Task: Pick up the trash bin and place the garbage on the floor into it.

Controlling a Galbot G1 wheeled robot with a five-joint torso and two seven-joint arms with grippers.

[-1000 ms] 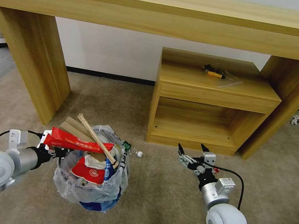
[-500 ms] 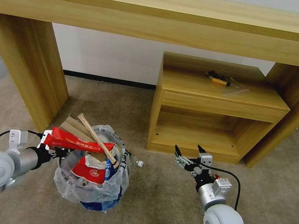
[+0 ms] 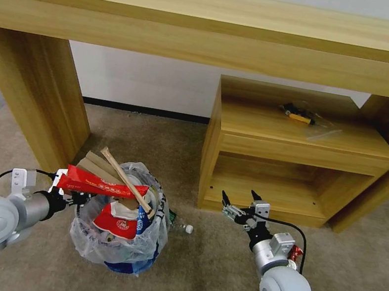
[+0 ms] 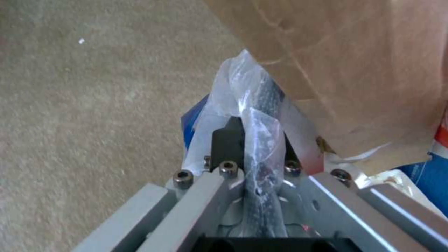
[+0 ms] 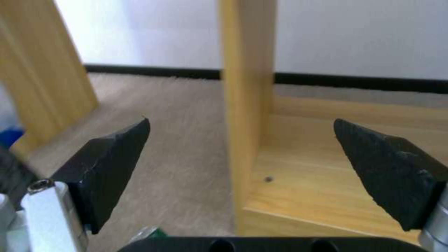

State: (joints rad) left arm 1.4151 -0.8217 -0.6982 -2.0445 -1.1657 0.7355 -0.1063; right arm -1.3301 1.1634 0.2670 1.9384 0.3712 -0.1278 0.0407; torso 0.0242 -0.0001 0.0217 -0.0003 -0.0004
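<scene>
Bins: one blue bin [image 3: 125, 266], bag-lined, heaped with a red wrapper [image 3: 100, 183], stick [image 3: 124, 179], cardboard [image 3: 96, 164] and cup [image 3: 118, 222]
Bin place: on the carpet [image 3: 201, 277], beside the desk leg [image 3: 38, 93]
Left gripper [image 4: 250, 154]: clamped on the bin's rim
Right gripper [image 3: 237, 203]: held wide apart before the cabinet [image 3: 297, 158]
Loose litter: one small bottle [image 3: 180, 224], lying right of the bin, and a crumpled red item by the right arm

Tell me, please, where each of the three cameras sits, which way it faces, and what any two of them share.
Head view: from the robot's head, forward and down at the floor, trash bin and desk; both arms show.
Left wrist view: along the left gripper, shut on the bin's plastic bag.
Right wrist view: between the open right gripper fingers toward the small cabinet.
Shared: head and right wrist views both show the cabinet.
</scene>
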